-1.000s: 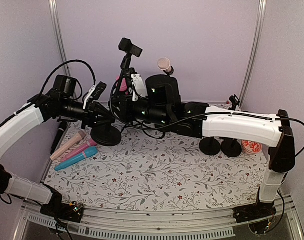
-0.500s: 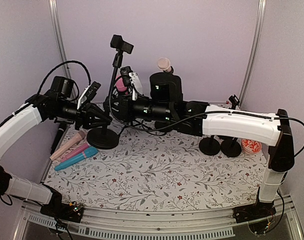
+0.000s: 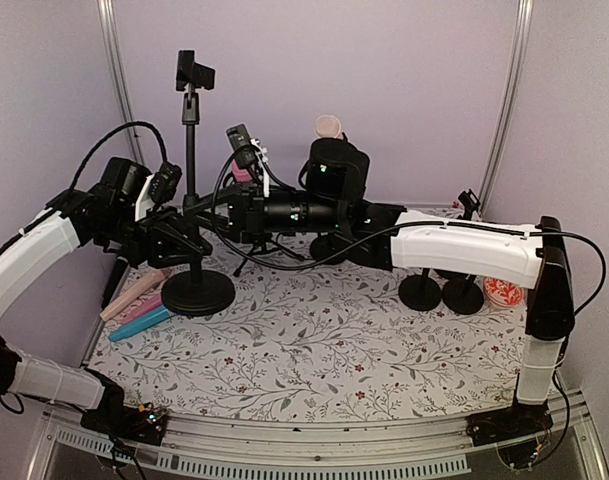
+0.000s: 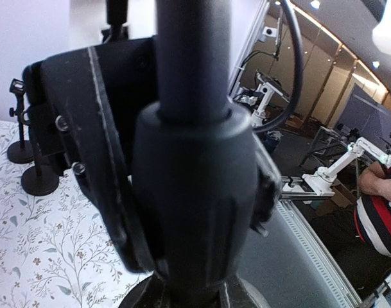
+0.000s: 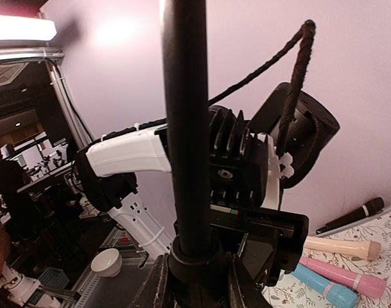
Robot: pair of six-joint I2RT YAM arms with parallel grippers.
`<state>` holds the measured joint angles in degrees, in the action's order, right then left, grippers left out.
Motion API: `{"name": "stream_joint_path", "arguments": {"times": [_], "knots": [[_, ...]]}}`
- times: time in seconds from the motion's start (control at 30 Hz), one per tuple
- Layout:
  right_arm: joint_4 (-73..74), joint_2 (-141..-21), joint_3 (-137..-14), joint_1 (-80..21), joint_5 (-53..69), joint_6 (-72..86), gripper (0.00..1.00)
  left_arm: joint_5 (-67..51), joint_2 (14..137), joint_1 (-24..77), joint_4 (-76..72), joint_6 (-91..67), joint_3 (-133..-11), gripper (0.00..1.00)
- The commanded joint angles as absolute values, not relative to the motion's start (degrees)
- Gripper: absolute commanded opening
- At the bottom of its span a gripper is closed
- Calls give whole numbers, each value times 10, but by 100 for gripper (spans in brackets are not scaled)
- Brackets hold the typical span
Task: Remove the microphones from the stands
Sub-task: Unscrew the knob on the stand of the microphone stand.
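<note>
- Currently the stand (image 3: pixel 191 140) is upright at the left of the counter (image 3: pixel 314 350), its round base (image 3: pixel 197 293) in the air above the floral cover.
- Left claw (image 3: pixel 187 243) is clamped on the pole low down, just above the base.
- Right claw (image 3: pixel 199 203) grips the same pole a little higher.
- A black clip (image 3: pixel 195 72) tops the pole; I can't tell whether a microphone sits in it.
- A beige microphone (image 3: pixel 132 293) and a blue microphone (image 3: pixel 142 322) lie on the cover.
</note>
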<state>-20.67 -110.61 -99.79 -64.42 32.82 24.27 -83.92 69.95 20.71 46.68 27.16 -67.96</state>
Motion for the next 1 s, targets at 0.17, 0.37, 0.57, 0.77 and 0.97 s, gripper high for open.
{"name": "stream_joint_path", "arguments": {"times": [0.17,0.37,0.57,0.77,0.97], "knots": [[-393,-1155,-1101,-677,620,358,0,-845,711,221,461,310,-678,0],[-407,-1165,-1110,-674,663,388,0,-841,713,221,470,318,-689,0],[-394,-1139,-1054,-658,612,388,21,-831,711,220,474,324,-700,0],[-285,-1061,-951,-628,382,342,86,-787,708,213,474,327,-718,0],[-89,-1042,-965,-629,172,277,88,-739,706,208,453,314,-727,0]]}}
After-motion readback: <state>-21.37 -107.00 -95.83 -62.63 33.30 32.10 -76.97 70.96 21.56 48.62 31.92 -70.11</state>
